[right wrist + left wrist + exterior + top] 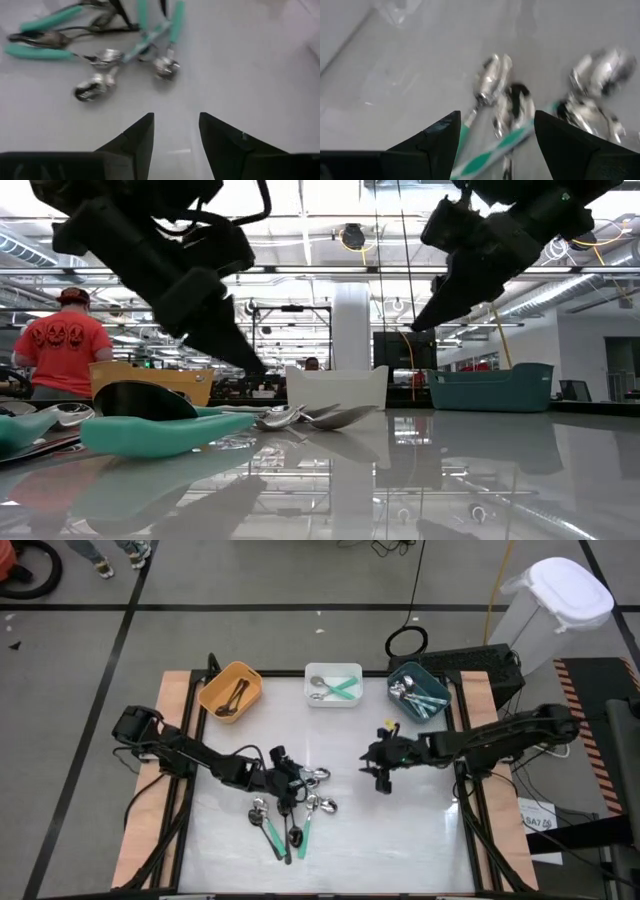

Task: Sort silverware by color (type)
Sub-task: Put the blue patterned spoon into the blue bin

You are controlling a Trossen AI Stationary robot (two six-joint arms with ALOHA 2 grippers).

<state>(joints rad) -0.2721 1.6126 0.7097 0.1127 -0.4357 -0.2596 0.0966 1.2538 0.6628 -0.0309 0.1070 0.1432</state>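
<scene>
A loose pile of spoons with mint-green, black and silver handles lies flat on the white table, left of centre. My left gripper hangs open just above the far side of the pile. In the left wrist view the left gripper has shiny bowls and a mint-green handle showing between and beyond its fingers. My right gripper stands open to the right of the pile, above bare table. Beyond the right gripper, the right wrist view shows the pile.
Three bins stand along the far edge: an orange bin with black-handled spoons, a white bin with mint-green ones, a teal bin with silver ones. Bare table lies to the near right. A person stands in the room behind.
</scene>
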